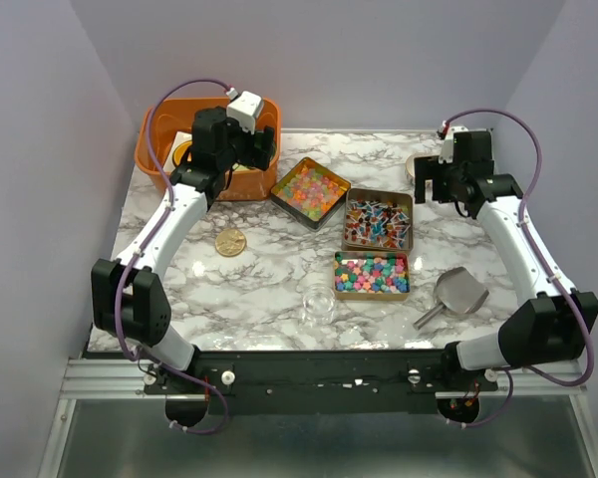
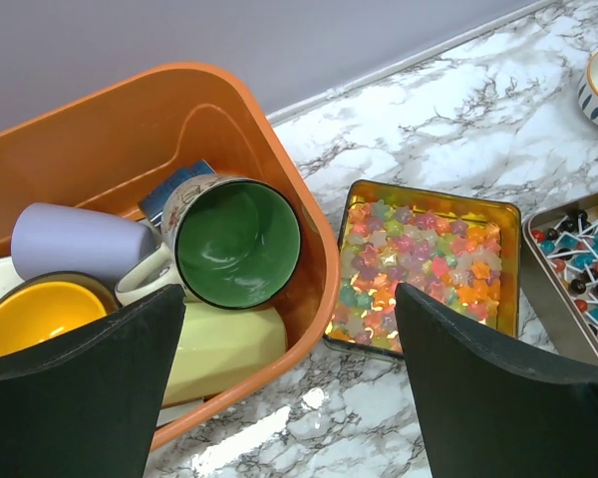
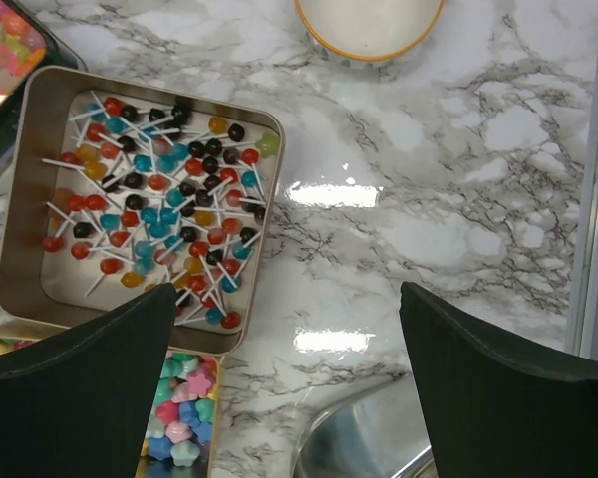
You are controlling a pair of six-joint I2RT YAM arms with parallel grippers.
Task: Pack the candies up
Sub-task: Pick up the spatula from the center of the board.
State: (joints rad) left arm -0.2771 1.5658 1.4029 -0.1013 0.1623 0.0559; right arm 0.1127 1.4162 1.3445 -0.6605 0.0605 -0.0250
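Observation:
The candies lie in three open tins mid-table: glossy pastel star sweets [image 1: 310, 191] [image 2: 424, 264], tiny lollipops on white sticks [image 1: 378, 221] [image 3: 149, 184], and bright pink, blue and green flower sweets [image 1: 371, 275] [image 3: 182, 423]. My left gripper [image 1: 247, 149] [image 2: 289, 398] hangs open over the near rim of the orange bin [image 2: 314, 239], with nothing between its fingers. Just right of the lollipop tin, my right gripper [image 1: 434, 181] [image 3: 289, 388] stands open and empty above bare marble.
The orange bin [image 1: 159, 149] at the back left holds a green-lined mug [image 2: 237, 239], a lilac cup and a yellow bowl. A gold round lid [image 1: 230, 241], a clear glass jar [image 1: 319, 307], a metal scoop [image 1: 456, 292] [image 3: 364, 448] and a bowl [image 3: 369, 25] stand on the table.

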